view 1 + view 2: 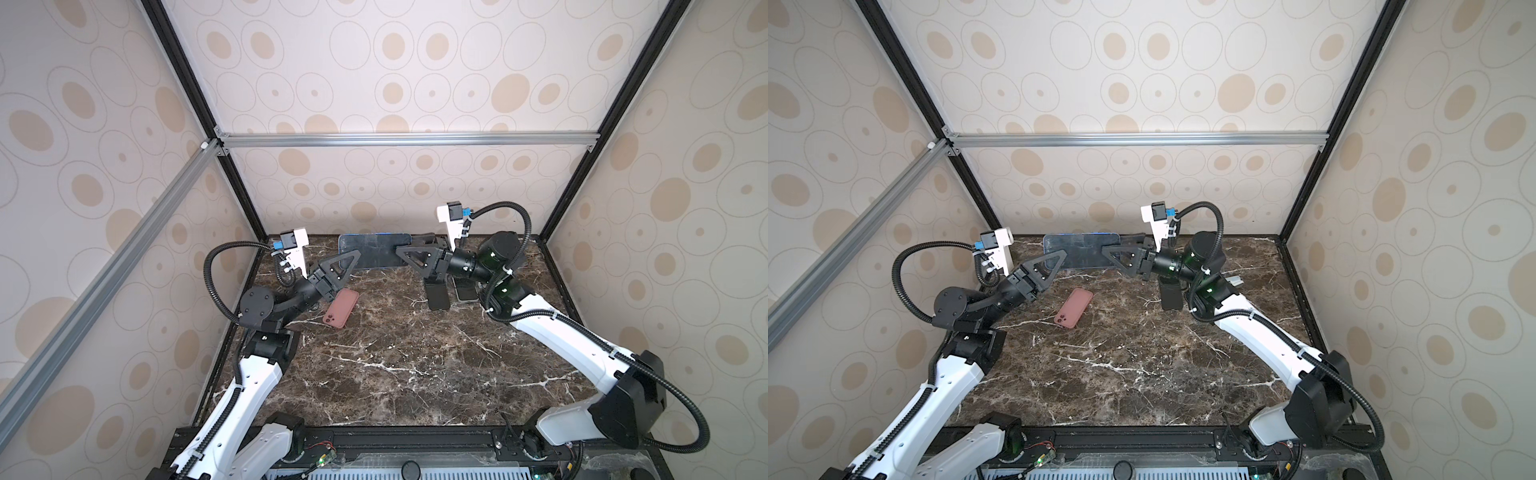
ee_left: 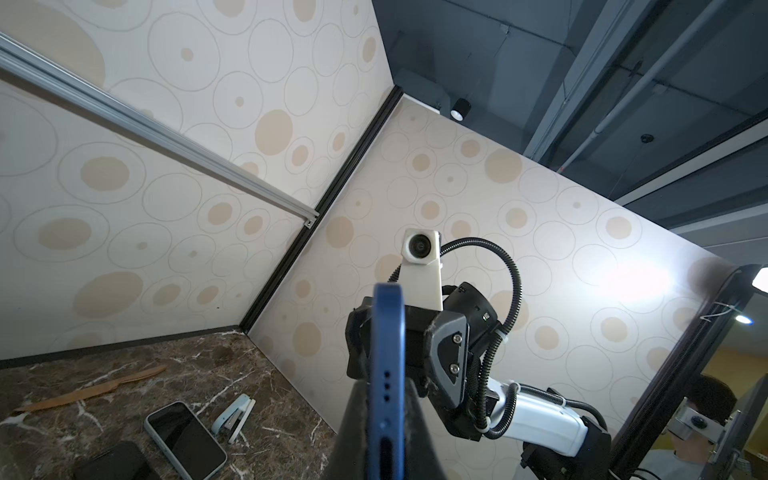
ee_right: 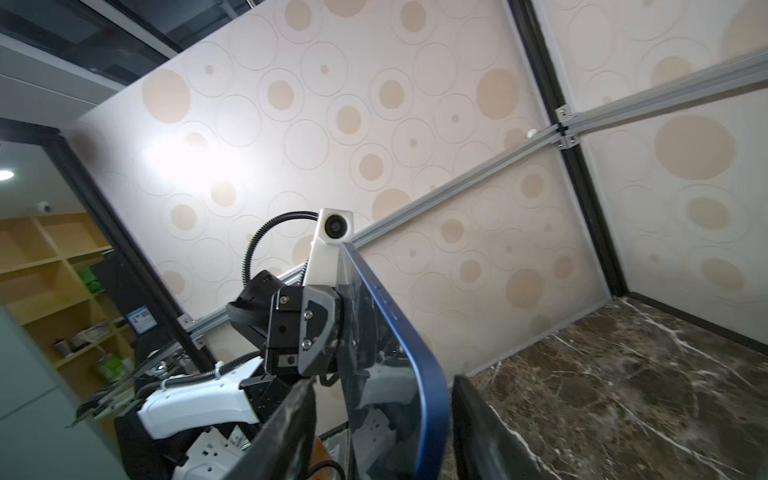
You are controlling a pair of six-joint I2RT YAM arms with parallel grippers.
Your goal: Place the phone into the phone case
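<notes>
- Lying flat on the left half of the marble table, nearest of the loose things, is the pink phone case. Its camera cut-out is at its near end, and both top views show it. Whether its hollow side faces up I cannot tell.
- Farther back on the right, under the right arm's wrist, lies a black slab (phone or case, I cannot tell which). A pale-rimmed phone lies just beside it.
- Farthest back, near the back wall, the blue phone is held off the table with its long axis running left to right and its broad face tipped toward the top views. It is well apart from the phone case and not yet in it.
- The left gripper is clenched on the phone's left end. In the left wrist view the blue edge sits pinched between both fingers.
- The right gripper stands at the phone's right end with a finger on either side. In the right wrist view a gap shows between the blue edge and each of the fingers, so its jaws are released — astride the phone, not pressing it.
</notes>
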